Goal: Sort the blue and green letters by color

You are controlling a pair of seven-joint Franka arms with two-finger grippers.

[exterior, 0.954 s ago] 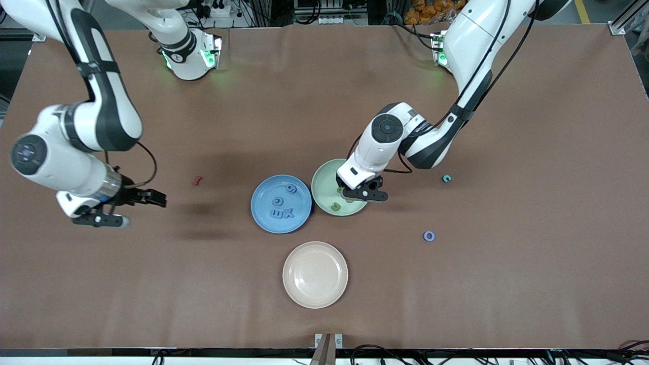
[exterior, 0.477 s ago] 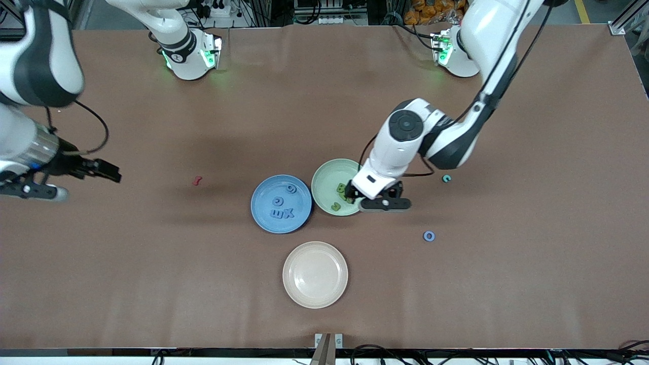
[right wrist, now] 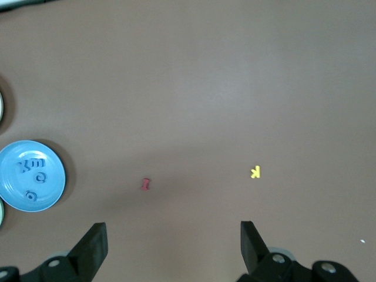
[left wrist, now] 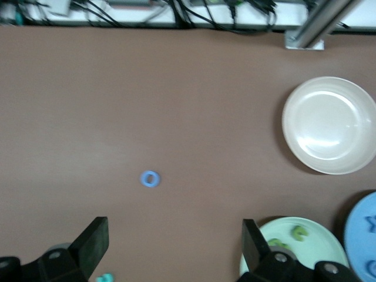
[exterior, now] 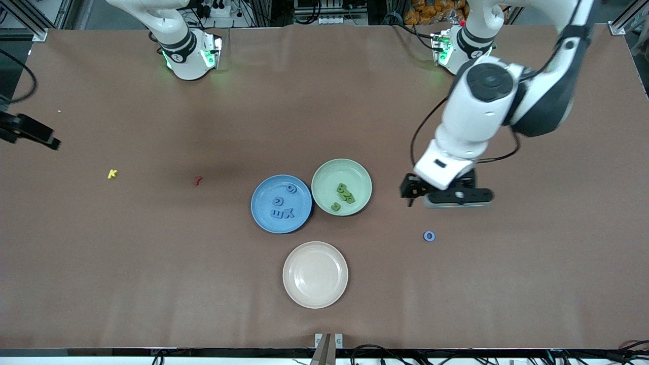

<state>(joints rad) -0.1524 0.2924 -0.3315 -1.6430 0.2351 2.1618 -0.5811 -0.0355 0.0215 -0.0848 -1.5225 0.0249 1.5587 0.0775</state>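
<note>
Several blue letters (exterior: 283, 213) lie on the blue plate (exterior: 256, 203). Four green letters (exterior: 345, 192) lie on the green plate (exterior: 329, 174). A blue ring-shaped letter (exterior: 429, 235) lies loose on the table toward the left arm's end; it also shows in the left wrist view (left wrist: 150, 178). A small teal letter (left wrist: 104, 277) lies under my left gripper, hidden in the front view. My left gripper (exterior: 446, 195) (left wrist: 173, 247) is open and empty, raised over the table beside the green plate. My right gripper (exterior: 30, 133) (right wrist: 171, 244) is open and empty at the right arm's end of the table.
An empty cream plate (exterior: 315, 274) sits nearer the front camera than the two coloured plates. A yellow k (exterior: 112, 174) and a small red piece (exterior: 197, 180) lie toward the right arm's end; both show in the right wrist view, the k (right wrist: 255, 172) and the red piece (right wrist: 145, 184).
My left gripper rose off the green plate and moved toward the left arm's end, leaving the green letters there. My right arm drew back to the table's end, uncovering the yellow k.
</note>
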